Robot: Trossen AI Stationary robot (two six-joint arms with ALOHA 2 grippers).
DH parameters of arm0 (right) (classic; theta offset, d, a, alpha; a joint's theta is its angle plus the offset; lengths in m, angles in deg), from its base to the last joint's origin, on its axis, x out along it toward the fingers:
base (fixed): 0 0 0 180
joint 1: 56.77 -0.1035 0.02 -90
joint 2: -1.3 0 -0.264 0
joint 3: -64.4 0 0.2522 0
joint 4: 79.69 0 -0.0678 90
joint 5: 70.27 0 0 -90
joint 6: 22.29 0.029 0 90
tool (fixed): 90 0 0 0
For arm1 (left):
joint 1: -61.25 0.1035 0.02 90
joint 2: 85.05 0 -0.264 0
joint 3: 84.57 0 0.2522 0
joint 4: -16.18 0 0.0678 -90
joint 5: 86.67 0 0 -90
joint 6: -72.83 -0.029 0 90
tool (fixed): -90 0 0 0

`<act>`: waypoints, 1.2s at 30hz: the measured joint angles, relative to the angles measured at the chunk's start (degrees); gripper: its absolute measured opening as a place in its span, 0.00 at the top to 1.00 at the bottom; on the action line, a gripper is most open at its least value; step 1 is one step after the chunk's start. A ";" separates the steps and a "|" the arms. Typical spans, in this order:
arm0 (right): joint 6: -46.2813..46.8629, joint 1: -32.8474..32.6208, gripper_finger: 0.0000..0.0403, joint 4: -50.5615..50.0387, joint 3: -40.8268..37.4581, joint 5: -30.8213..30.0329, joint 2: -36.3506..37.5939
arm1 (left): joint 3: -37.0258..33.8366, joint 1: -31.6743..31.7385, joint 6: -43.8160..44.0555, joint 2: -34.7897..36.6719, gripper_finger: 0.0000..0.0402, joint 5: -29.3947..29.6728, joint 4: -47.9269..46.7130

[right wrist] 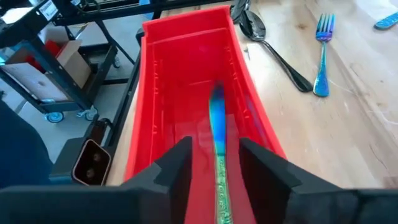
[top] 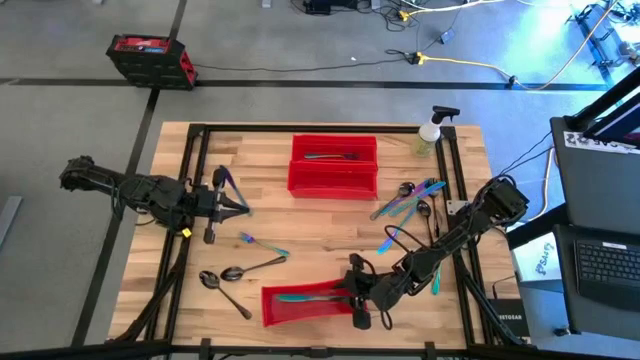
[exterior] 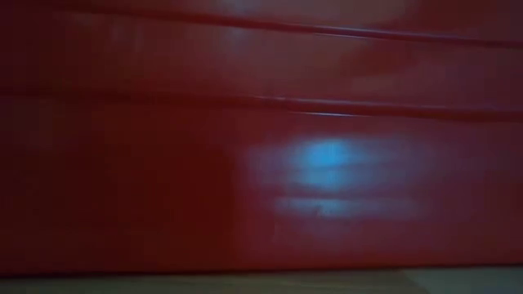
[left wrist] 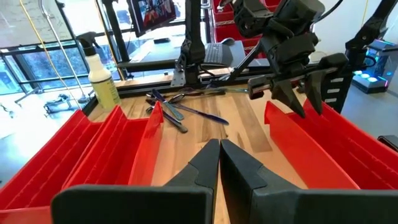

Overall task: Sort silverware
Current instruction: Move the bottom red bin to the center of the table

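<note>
Right gripper (right wrist: 214, 165): fingers spread, poised over the near long red plastic bin (right wrist: 155, 93)
Iridescent blue-teal utensil (right wrist: 217, 143): lying lengthwise in it, between those fingers, apparently released
Left gripper (left wrist: 219, 163): pressed together, waiting well apart

We can read "NETGEAR" on the black box by the table's right edge. A white sheet (top: 541, 256) off the surface's edge at 3 o'clock carries blue marks too small to make out. A white strip (top: 597, 142) above it shows dark characters we cannot resolve. The spray bottle (left wrist: 104, 83) shows no legible label.
</note>
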 joint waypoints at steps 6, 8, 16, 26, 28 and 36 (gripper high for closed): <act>-0.67 0.00 0.59 1.60 0.47 -1.26 0.00 | 0.00 0.00 0.06 0.00 1.00 0.00 -0.47; -3.13 0.08 0.57 0.78 1.83 -1.40 0.00 | 0.00 0.00 0.04 0.00 1.00 0.00 -0.46; -10.18 2.79 0.54 -7.28 5.44 -1.38 0.07 | 0.00 0.02 0.04 0.00 1.00 0.02 -0.43; -11.63 9.68 0.55 -13.73 5.33 11.38 0.02 | 0.00 0.02 0.26 0.00 1.00 0.02 -0.41; -11.69 10.66 0.57 -14.12 5.33 15.53 0.01 | 0.00 0.02 0.26 0.00 1.00 0.02 -0.41; -11.62 11.63 0.68 -14.51 5.33 19.94 -2.67 | 0.00 0.02 0.20 0.00 1.00 1.82 -1.80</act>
